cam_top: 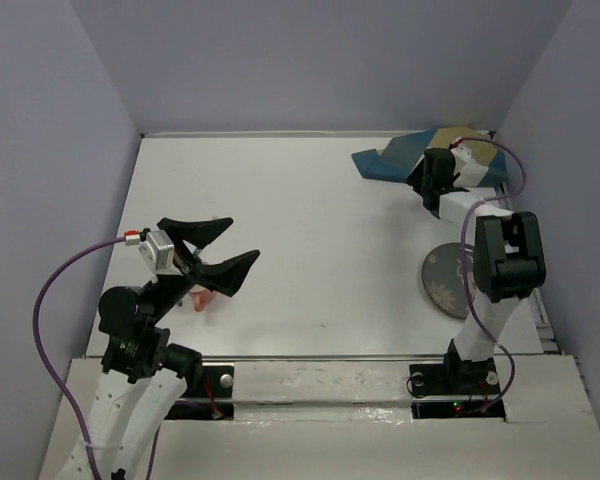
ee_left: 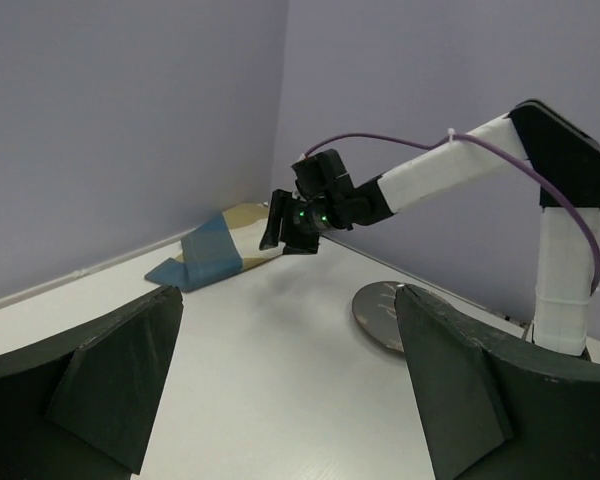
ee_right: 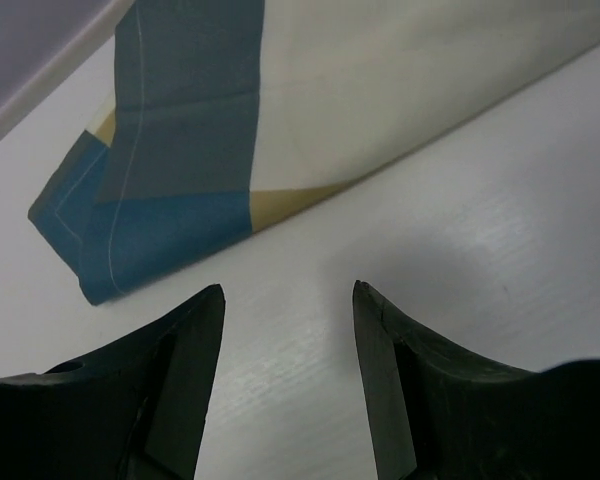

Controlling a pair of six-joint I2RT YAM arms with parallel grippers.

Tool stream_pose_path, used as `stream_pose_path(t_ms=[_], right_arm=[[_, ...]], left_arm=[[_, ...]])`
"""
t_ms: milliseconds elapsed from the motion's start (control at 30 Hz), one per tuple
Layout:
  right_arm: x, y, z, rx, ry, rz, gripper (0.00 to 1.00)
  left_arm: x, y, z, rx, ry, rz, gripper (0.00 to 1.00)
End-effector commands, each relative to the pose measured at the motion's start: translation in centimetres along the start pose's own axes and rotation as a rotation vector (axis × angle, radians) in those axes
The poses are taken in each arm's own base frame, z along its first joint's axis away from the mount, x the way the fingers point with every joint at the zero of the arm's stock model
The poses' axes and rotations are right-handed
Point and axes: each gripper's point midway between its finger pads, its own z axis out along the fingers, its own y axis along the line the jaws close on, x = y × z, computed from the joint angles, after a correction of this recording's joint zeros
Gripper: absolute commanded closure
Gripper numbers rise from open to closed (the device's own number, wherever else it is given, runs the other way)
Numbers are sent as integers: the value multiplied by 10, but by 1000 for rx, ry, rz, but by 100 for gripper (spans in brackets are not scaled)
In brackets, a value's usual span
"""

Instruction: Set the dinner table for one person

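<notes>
- Left gripper (cam_top: 242,243): jaws spread wide, empty, above the white dinner table (cam_top: 310,220).
- Small pink item (cam_top: 202,300) under that arm, perhaps a cup.
- Folded blue-and-tan placemat (cam_top: 395,160) in the table's far right corner.
- Right gripper (ee_right: 288,290): jaws apart, pinching nothing, just beside the placemat.
- Dark round plate (cam_top: 442,280) by the right edge.

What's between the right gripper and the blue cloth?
Nothing but bare white table. The right wrist view shows the right gripper open, just short of the cloth, with only table in the gap.
</notes>
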Motion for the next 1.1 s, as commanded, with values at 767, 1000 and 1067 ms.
stream_pose_path(t_ms=[767, 1000, 1067], right_arm=[[-49, 97, 24, -331, -79, 123, 100], [-80, 129, -99, -570, -156, 142, 100], [-89, 138, -130, -616, -187, 128, 100]], left_arm=[[-3, 9, 6, -36, 0, -2, 1], [-4, 18, 6, -86, -3, -1, 1], [-3, 24, 6, -114, 6, 0, 1]])
